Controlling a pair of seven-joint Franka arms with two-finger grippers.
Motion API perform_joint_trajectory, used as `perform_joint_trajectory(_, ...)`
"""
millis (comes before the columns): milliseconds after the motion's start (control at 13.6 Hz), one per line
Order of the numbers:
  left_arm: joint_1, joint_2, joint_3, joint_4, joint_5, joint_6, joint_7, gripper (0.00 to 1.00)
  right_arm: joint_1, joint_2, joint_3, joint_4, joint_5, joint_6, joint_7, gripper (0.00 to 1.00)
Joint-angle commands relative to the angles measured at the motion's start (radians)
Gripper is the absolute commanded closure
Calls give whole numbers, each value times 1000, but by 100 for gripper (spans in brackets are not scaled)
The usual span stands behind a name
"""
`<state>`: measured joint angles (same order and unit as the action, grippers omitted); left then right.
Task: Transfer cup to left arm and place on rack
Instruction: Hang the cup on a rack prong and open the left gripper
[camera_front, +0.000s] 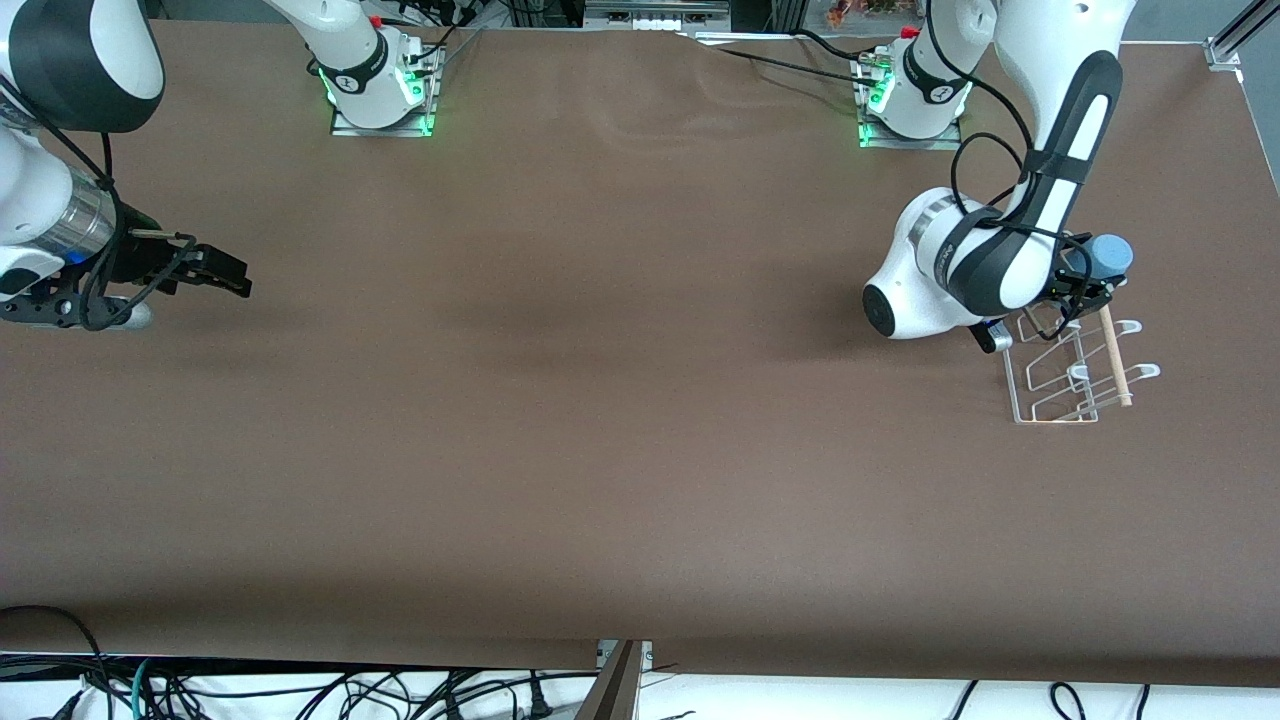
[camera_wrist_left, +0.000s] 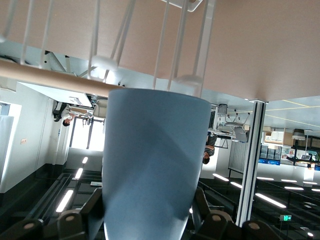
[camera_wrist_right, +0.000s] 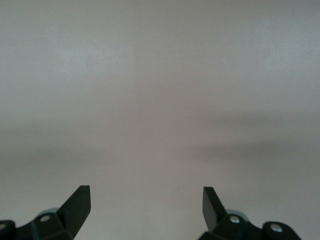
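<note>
Brown table cloth (camera_front: 620, 450) fills the foreground nearest the camera, matte and slightly rippled up by the bases, and it is the biggest thing I have to work over. Next in size, the left arm (camera_front: 1010, 250) folds down at its own end of the table, its left gripper (camera_front: 1085, 285) clenched on the cup (camera_front: 1110, 253), which hangs over the rack (camera_front: 1075, 365) close to the peg tips. My worry is the smooth, tapered plastic: I judge it could slide in the fingers or catch a rounded peg off-centre and tip away once released, and the light wire rack could shift if nudged. Its thin white loops and pale wooden dowel (camera_front: 1116, 357) look easy to push. The right gripper (camera_front: 215, 270) waits released over the table's right-arm end.
</note>
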<state>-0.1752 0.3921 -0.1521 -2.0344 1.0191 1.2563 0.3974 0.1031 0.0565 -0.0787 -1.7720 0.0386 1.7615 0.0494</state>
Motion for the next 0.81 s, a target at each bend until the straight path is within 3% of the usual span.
perform_joint_trajectory(0, 2, -22, -3, -70, 35, 24, -60, 100, 35, -29, -6, 17, -9, -34, -36, 1)
perform_joint_trajectory(147, 3, -22, -3, -87, 35, 50, -72, 100, 104, -30, -67, 72, -16, -133, -51, 1)
perform_joint_trajectory(366, 3, -13, -3, -90, 35, 61, -83, 99, 106, -44, -75, 97, -34, -194, -143, 1)
perform_joint_trajectory(440, 2, -10, -3, -90, 35, 61, -84, 91, 104, -44, -75, 95, -46, -195, -146, 1)
perform_joint_trajectory(513, 0, 2, -3, -86, 35, 60, -84, 26, 102, -44, -73, 95, -48, -195, -151, 1)
perform_joint_trajectory(586, -1, 8, -3, -79, 36, 58, -88, 0, 104, -43, -73, 95, -49, -198, -180, 1)
perform_joint_trajectory(733, 3, 1, -1, -70, 23, 58, -94, 0, 104, -41, -73, 108, -69, -223, -195, 1)
